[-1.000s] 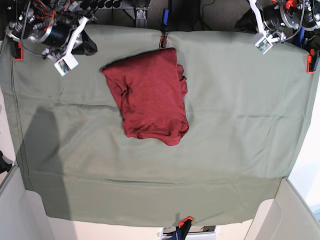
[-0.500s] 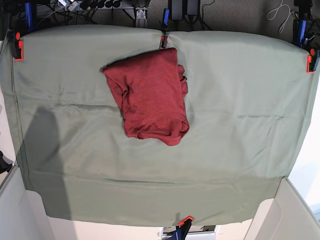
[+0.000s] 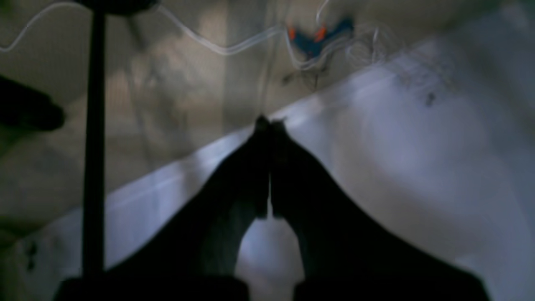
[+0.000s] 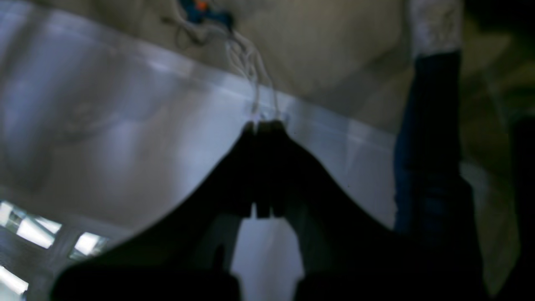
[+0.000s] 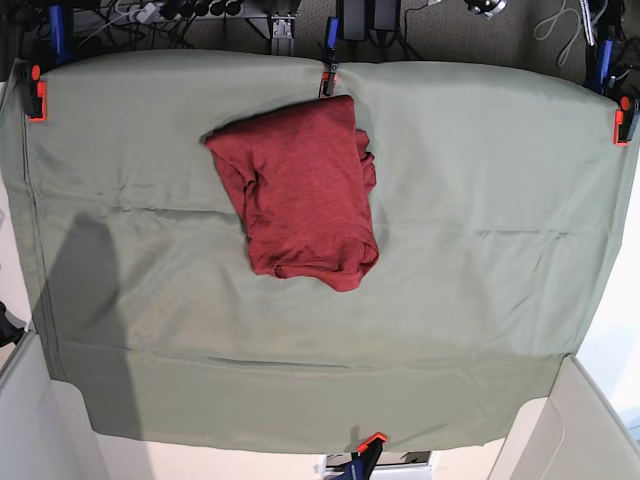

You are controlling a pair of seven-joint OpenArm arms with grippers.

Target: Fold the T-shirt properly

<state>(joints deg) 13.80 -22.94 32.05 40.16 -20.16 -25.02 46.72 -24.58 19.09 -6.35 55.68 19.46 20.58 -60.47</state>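
The dark red T-shirt (image 5: 300, 190) lies folded into a rough rectangle on the pale green cloth sheet (image 5: 480, 200), near the middle of the far edge. Only a small bit of an arm shows at the top edge of the base view. In the left wrist view my left gripper (image 3: 269, 123) is shut, its dark fingers meeting at the tips, with nothing between them. My right gripper (image 4: 265, 124) looks the same in the right wrist view, shut and empty. Both wrist views are dim and blurred and face away from the shirt, toward walls and cables.
Orange clamps (image 5: 36, 92) (image 5: 624, 118) (image 5: 371, 441) pin the green sheet at its edges, and one (image 5: 326, 80) sits right behind the shirt. Cables and power strips (image 5: 190, 10) lie beyond the far edge. Pale side panels (image 5: 590, 420) flank the near corners.
One second ago both arms hung over the far corners of the sheet. They have since pulled back almost out of the base view. The shirt has not moved.
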